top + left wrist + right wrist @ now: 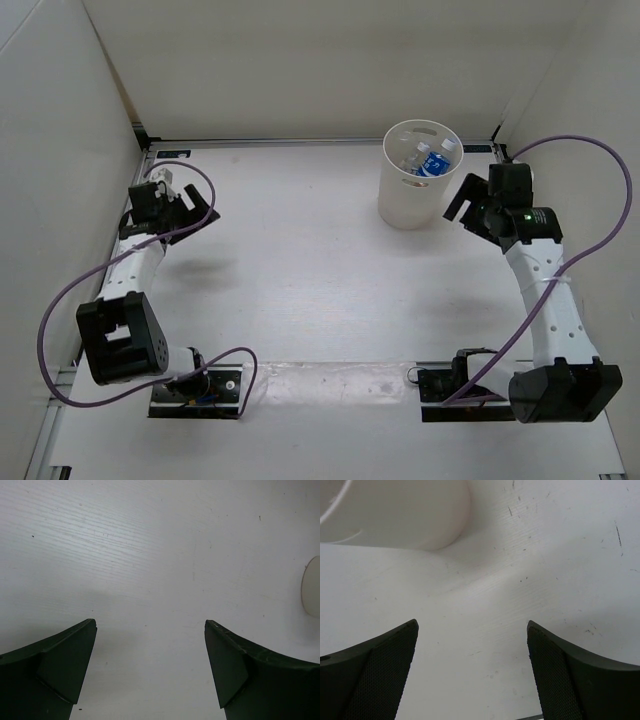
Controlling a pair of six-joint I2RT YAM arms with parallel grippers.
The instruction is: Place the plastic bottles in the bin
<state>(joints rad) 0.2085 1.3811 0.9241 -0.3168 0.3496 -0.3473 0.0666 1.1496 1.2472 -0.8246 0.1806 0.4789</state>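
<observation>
Plastic bottles [432, 160] lying inside the bin [408, 203], my left gripper [150, 625] and right gripper [472, 624] both spread wide, holding nothing

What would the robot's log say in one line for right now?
left gripper: open, empty | right gripper: open, empty, beside bin | plastic bottles: inside bin | task: looks done

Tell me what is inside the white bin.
Inside the bin are clear plastic bottles with white caps, at least one blue-labelled. Its wall hides the bottom, so the full count cannot be told.
</observation>
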